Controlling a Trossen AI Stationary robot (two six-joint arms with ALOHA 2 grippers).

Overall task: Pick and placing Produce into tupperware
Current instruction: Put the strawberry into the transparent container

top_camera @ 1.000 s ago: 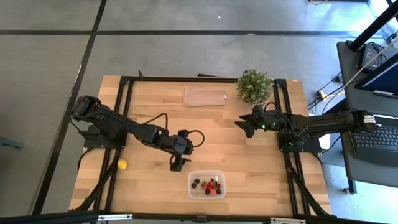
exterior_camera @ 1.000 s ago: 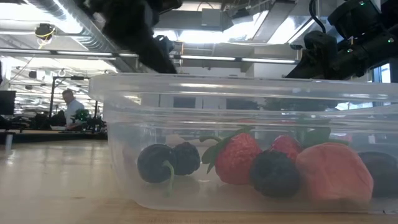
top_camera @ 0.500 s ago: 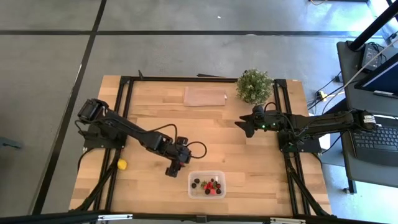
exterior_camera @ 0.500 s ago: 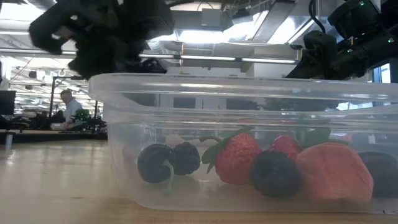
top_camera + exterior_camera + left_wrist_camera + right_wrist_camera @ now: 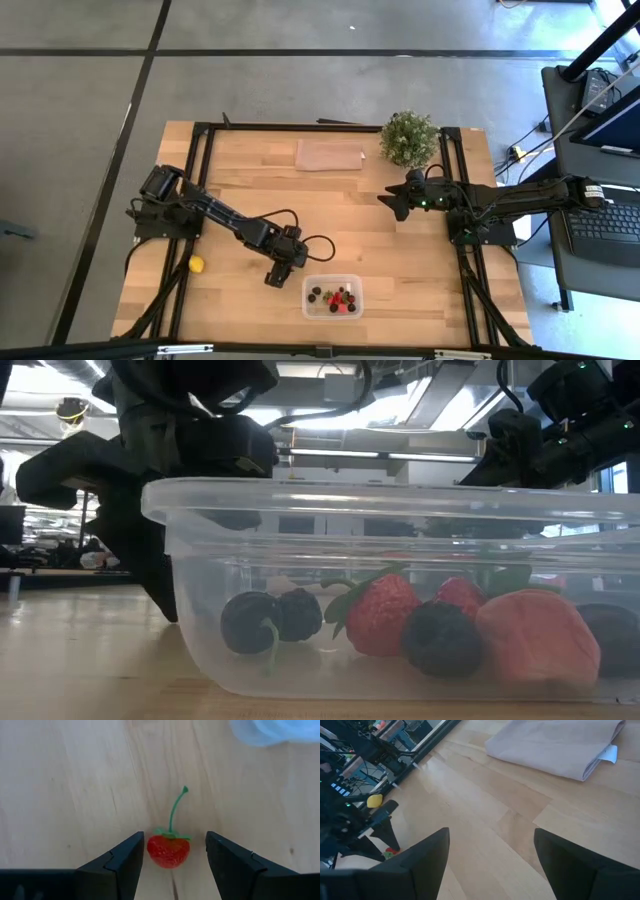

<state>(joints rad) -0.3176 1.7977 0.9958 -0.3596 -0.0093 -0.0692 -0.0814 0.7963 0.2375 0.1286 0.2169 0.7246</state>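
In the high view, a small round yellow lemon (image 5: 197,264) lies at the lower left of the pale planked wooden table (image 5: 250,180). Right of it, lower centre, the left claw (image 5: 273,277) hangs low over the wood, its dark fingers apart. In the left wrist view a glossy red strawberry-like piece (image 5: 168,850) with a thin green stem lies on the table between the fingertips, touching neither, its long axis running away from the claw, stem outward. Just right sits the clear rounded plastic tub (image 5: 332,295), holding red and near-black pieces. At centre right the right claw (image 5: 385,201) hovers, fingers wide apart and empty.
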